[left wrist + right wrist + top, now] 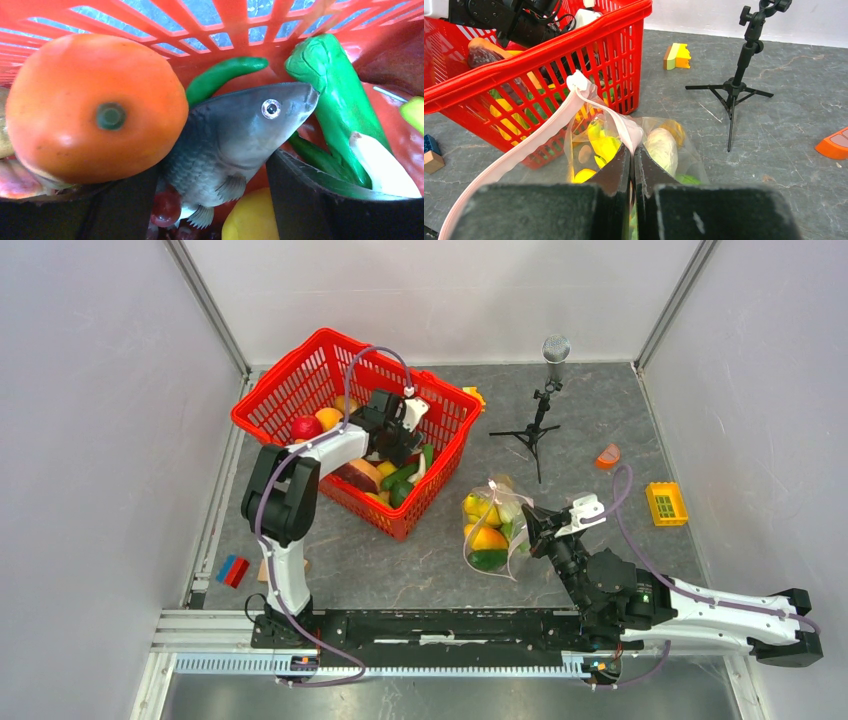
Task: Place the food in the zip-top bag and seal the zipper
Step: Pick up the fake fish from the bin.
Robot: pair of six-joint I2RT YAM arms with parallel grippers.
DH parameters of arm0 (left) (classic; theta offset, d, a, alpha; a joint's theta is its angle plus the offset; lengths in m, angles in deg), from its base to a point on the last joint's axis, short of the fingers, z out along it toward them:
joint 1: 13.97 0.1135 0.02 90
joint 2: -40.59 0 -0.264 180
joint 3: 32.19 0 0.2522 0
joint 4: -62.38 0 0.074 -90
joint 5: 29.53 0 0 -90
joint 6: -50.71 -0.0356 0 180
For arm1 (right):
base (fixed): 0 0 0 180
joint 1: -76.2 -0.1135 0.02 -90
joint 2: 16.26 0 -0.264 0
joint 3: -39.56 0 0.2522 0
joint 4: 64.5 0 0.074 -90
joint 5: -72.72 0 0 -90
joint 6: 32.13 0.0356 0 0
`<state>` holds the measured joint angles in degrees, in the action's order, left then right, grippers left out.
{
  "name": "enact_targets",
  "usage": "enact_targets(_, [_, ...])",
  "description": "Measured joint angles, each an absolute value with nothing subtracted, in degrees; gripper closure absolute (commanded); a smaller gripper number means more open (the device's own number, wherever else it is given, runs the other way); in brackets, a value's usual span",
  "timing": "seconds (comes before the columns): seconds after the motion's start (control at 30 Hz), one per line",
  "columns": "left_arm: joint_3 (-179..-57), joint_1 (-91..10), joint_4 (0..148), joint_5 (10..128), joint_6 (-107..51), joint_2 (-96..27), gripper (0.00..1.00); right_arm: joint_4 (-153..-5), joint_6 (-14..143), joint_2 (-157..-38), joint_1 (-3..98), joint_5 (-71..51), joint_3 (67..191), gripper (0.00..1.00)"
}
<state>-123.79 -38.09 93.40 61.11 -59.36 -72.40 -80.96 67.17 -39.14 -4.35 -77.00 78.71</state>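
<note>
The clear zip-top bag [492,532] lies on the grey table right of the red mesh basket [300,370] and holds yellow, orange, green and white food [604,145]. My right gripper [633,150] is shut on the bag's pale pink zipper [534,140], which it holds at the mouth and which trails off to the lower left. In the top view the right gripper [535,525] is at the bag's right edge. My left gripper [398,432] is down inside the basket. In the left wrist view it [212,172] is open around a grey toy fish [235,135], beside an orange tomato [95,110] and green peppers [335,90].
A black microphone tripod [540,425] stands behind the bag. An orange slice [607,455] and a yellow block [666,503] lie to the right. Blue and red blocks [232,570] lie at the left, and a yellow-orange block [676,55] behind the basket. Walls enclose three sides.
</note>
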Motion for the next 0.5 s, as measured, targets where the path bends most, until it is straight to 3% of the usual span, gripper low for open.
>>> enact_targets(0.13, [-123.86,-38.05,94.25,62.51,-59.61,-72.70,0.70,-80.96,67.17,-39.20,-4.35,-77.37,78.71,0.94])
enact_targets(0.2, [-123.48,-38.07,94.04,63.08,-59.65,-72.70,0.80,-80.96,67.13,-39.38,-4.35,-77.44,78.71,0.94])
enact_targets(0.33, [-119.86,-38.09,90.89,63.62,-59.67,-70.30,0.96,-80.96,67.15,-39.88,-4.35,-77.48,78.73,0.95])
enact_targets(0.5, [-116.07,-38.05,90.54,63.60,-59.78,-65.07,0.98,-81.00,67.63,-40.05,-4.35,-77.28,79.00,0.95])
